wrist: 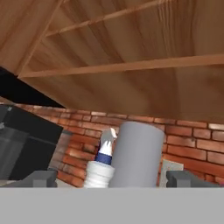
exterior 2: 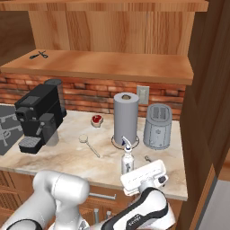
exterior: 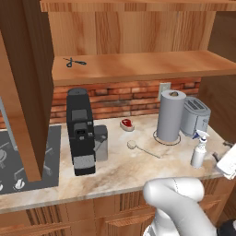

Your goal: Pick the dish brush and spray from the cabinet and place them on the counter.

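The spray (exterior: 199, 150) (exterior 2: 127, 159) (wrist: 101, 168) stands upright on the counter (exterior: 124, 167) (exterior 2: 67, 157) near its front right, in front of the paper towel roll. The dish brush (exterior: 133, 145) (exterior 2: 85, 140) lies flat on the counter's middle, with its handle toward the front right. My gripper (exterior: 228, 161) (exterior 2: 143, 174) (wrist: 113, 180) hangs at the counter's front edge just in front of the spray. It is open and tilted up toward the wall, holding nothing. In the hand view the spray stands just ahead of the gap between its fingertips. The cabinet (exterior: 138, 67) (exterior 2: 112, 65) is open above.
Black scissors (exterior: 75, 61) (exterior 2: 39, 55) lie on the cabinet shelf at the left. On the counter stand a grey paper towel roll (exterior: 170, 115) (exterior 2: 125, 117), a toaster (exterior: 196, 115) (exterior 2: 157, 126), a black coffee machine (exterior: 80, 131) (exterior 2: 38, 117) and a small red item (exterior: 126, 123). The open door (exterior: 23, 92) hangs at the left.
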Controlling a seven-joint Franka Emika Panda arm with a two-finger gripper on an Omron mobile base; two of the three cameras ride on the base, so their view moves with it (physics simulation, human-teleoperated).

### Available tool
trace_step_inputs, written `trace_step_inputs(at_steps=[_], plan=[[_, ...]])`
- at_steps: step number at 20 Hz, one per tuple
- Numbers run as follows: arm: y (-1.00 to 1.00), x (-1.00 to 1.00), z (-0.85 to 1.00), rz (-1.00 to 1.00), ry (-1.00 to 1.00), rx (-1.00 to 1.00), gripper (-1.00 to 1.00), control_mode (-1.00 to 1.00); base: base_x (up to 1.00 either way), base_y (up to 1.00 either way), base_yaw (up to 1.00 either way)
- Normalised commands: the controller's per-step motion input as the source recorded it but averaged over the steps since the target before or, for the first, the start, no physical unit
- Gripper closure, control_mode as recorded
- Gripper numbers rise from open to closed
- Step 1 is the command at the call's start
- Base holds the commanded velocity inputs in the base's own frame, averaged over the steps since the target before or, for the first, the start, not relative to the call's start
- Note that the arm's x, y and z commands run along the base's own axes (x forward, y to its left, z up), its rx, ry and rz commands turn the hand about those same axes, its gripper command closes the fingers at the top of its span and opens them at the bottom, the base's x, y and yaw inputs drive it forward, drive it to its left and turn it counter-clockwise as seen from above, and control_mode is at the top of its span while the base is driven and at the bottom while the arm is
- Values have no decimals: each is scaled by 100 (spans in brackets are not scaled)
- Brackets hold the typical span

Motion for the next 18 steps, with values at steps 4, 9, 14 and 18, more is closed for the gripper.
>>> trace_step_inputs(at_steps=[4,9,14,18], plan=[[0,-13,33,-14,12,-26,-100,-100,0,0,0],[2,-20,32,-14,8,-27,-100,-100,0,0,0],[0,-26,35,-12,4,-25,-100,-100,0,0,0],[1,-35,43,-9,7,-25,-100,-100,0,0,0]])
